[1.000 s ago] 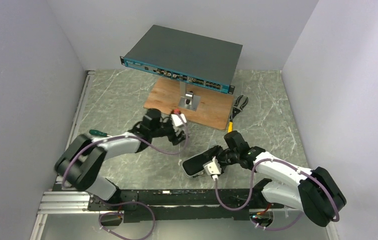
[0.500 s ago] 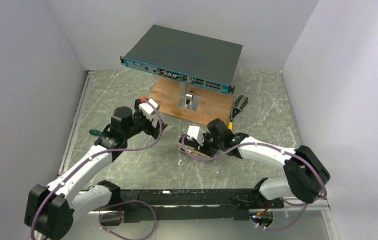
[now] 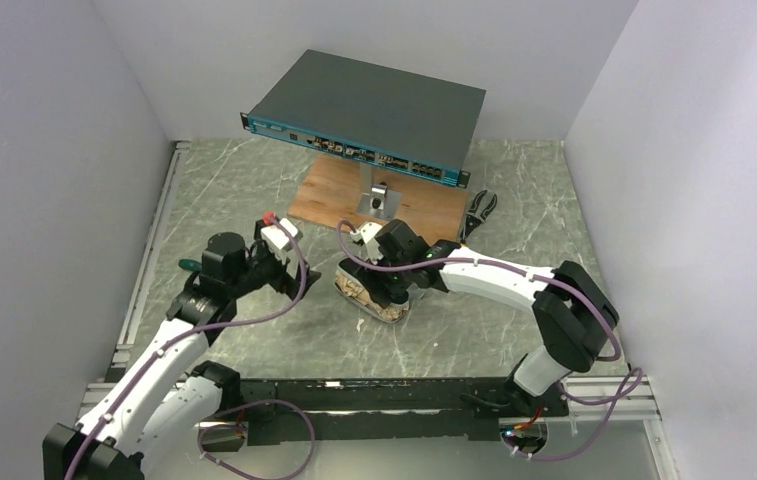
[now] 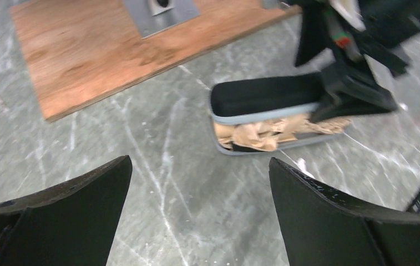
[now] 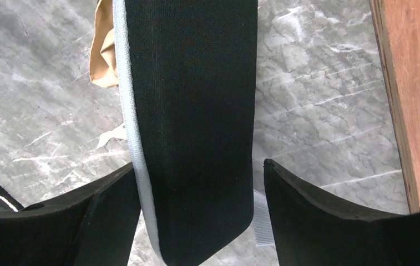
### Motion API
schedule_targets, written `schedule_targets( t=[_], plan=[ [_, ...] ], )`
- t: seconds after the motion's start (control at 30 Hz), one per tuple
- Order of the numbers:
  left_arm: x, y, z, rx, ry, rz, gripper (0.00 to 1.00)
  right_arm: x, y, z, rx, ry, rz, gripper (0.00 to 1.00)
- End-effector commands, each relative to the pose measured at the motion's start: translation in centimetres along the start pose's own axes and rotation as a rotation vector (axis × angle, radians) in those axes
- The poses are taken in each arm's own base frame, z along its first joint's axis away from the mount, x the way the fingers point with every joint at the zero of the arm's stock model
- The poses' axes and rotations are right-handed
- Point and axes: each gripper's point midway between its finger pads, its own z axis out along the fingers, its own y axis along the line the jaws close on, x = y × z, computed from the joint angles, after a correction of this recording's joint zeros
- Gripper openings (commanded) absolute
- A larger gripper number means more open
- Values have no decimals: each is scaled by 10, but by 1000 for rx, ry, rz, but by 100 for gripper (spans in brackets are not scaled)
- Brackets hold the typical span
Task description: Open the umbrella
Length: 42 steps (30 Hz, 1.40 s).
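Note:
The umbrella (image 3: 362, 292) lies folded in its dark oval capsule case (image 3: 379, 303) on the marble table, in front of the wooden board. The case gapes open and wrinkled tan canopy (image 4: 268, 133) shows between its two halves (image 4: 266, 97). My right gripper (image 3: 386, 285) straddles one end of the black case half (image 5: 191, 111). Its left finger touches the case's grey edge and a gap shows at the right finger. Tan canopy (image 5: 103, 55) peeks out beyond. My left gripper (image 4: 199, 163) is open and empty, well above bare table left of the case (image 3: 299, 280).
A grey-teal network switch (image 3: 369, 105) sits on a metal stand (image 3: 374, 195) on a wooden board (image 3: 329, 195) behind the case. Pliers (image 3: 476, 215) lie right of the board. A green screwdriver (image 3: 194, 266) lies at the left. White walls enclose three sides.
My right gripper has carried the case left and away from the near edge, and the tan canopy now shows. My left arm has drawn back to the left.

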Motion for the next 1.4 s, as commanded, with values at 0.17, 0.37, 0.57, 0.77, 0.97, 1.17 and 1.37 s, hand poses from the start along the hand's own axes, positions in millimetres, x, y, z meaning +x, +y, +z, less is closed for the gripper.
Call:
schedule_targets(
  t=[0.17, 0.37, 0.57, 0.77, 0.97, 1.17, 1.37],
  plan=[
    [13, -81, -11, 420, -117, 523, 99, -15, -17, -27, 72, -41, -6, 75],
    [21, -109, 2, 477, -198, 900, 78, -20, -27, -38, 91, -72, 13, 67],
    [23, -128, 17, 552, -228, 1002, 62, -23, -42, -44, 116, -88, 34, 59],
    [18, -134, 40, 568, -220, 1032, 56, -21, -54, -45, 144, -91, 28, 55],
    [17, -138, 63, 563, -210, 1063, 57, -22, -68, -44, 174, -88, 48, 43],
    [17, -140, 84, 565, -183, 1075, 57, -25, -66, -46, 162, -105, 41, 33],
    [36, -141, 102, 611, -129, 1116, 72, -27, -64, -43, 138, -108, 27, 31]
  ],
)
